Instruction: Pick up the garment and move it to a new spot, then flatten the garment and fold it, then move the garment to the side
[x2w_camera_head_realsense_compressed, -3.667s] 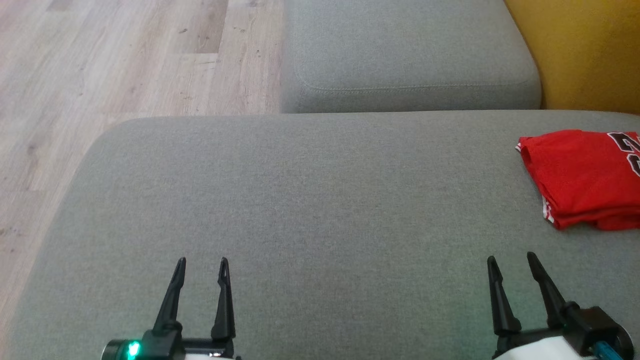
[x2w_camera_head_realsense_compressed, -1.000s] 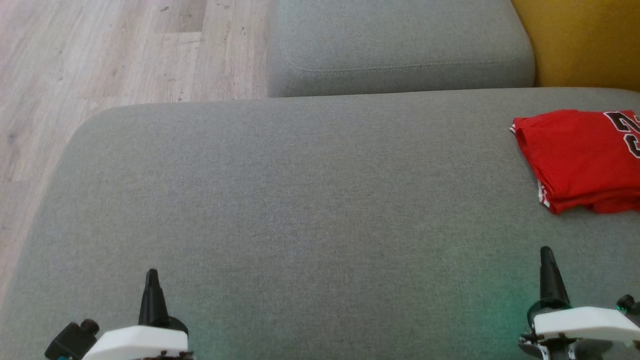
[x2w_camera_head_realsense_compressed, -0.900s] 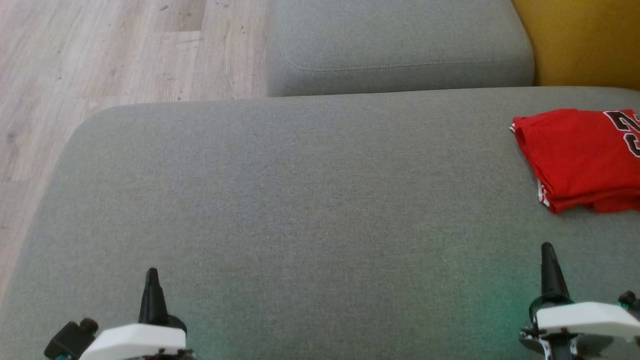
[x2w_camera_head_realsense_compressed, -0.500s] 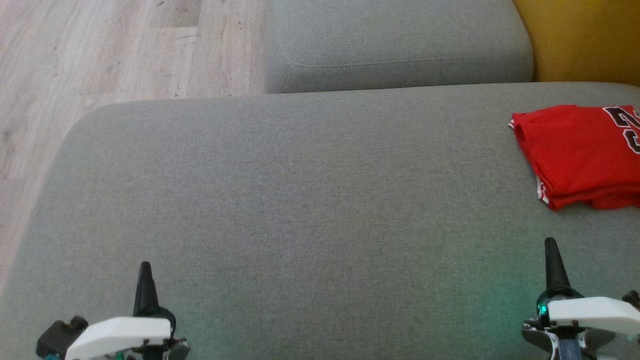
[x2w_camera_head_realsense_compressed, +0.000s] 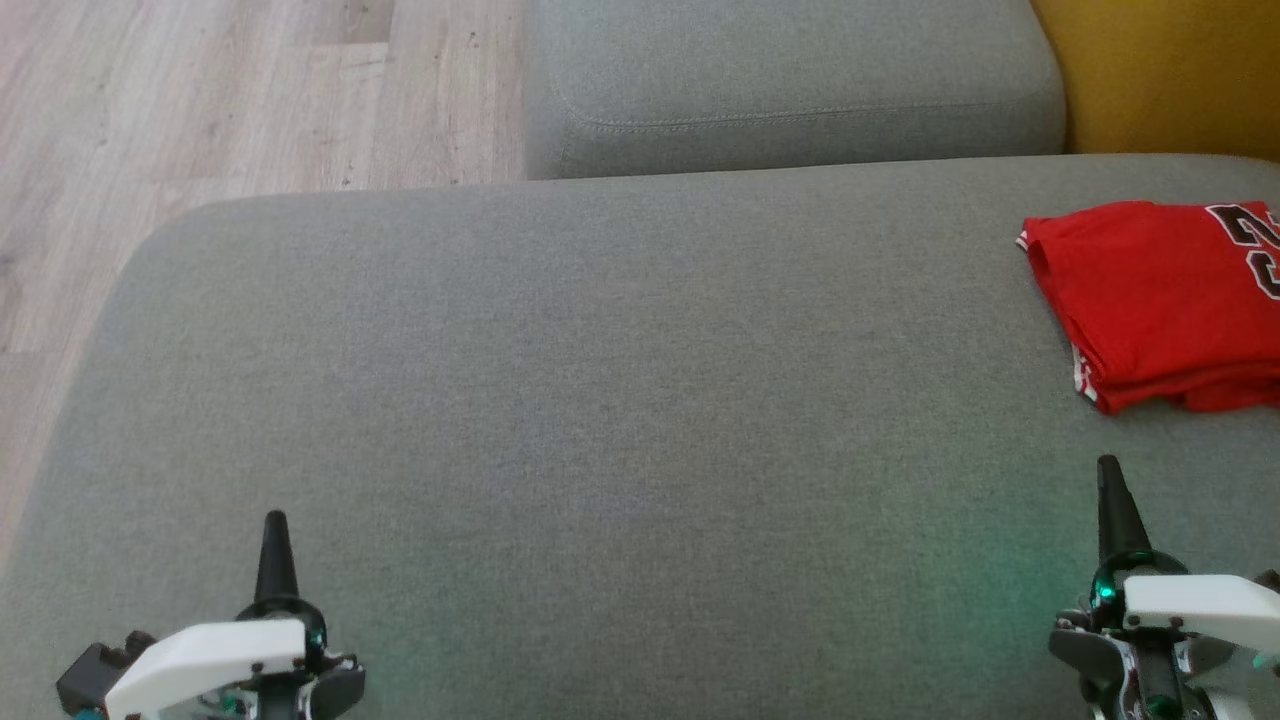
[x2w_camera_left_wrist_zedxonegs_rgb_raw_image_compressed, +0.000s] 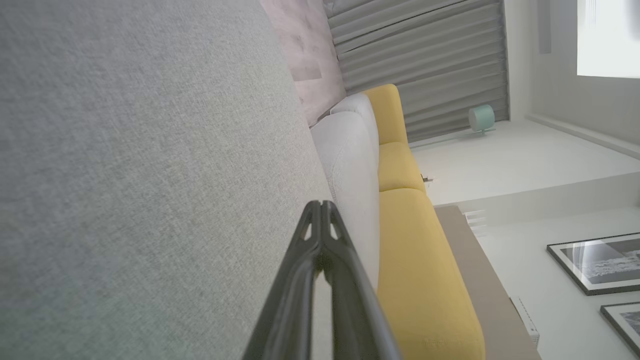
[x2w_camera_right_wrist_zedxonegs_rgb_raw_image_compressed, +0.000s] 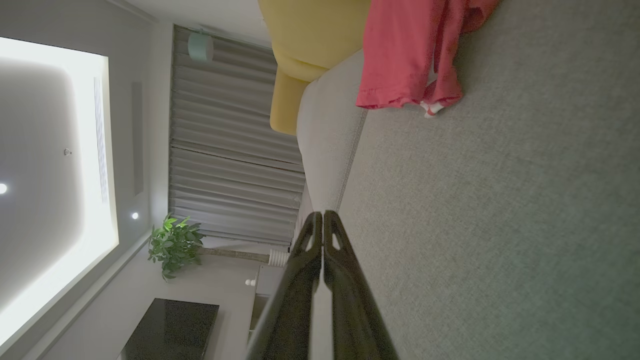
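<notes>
Both my hands have turned on edge and shut since a few seconds ago. Left hand (x2w_camera_head_realsense_compressed: 273, 522) and right hand (x2w_camera_head_realsense_compressed: 1108, 470) sit over the near edge of the grey sofa seat (x2w_camera_head_realsense_compressed: 600, 400), fingers pressed together, holding nothing. The red jersey (x2w_camera_head_realsense_compressed: 1150, 290) lies folded at the far right. It looks light, soft and limp, so I would pinch its near-left corner through all layers.

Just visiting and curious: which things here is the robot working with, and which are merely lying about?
Job: red jersey, folded on the grey seat cushion; left gripper, right gripper, both shut.
Just around: yellow sofa, wooden floor, potted plant, framed pictures.
</notes>
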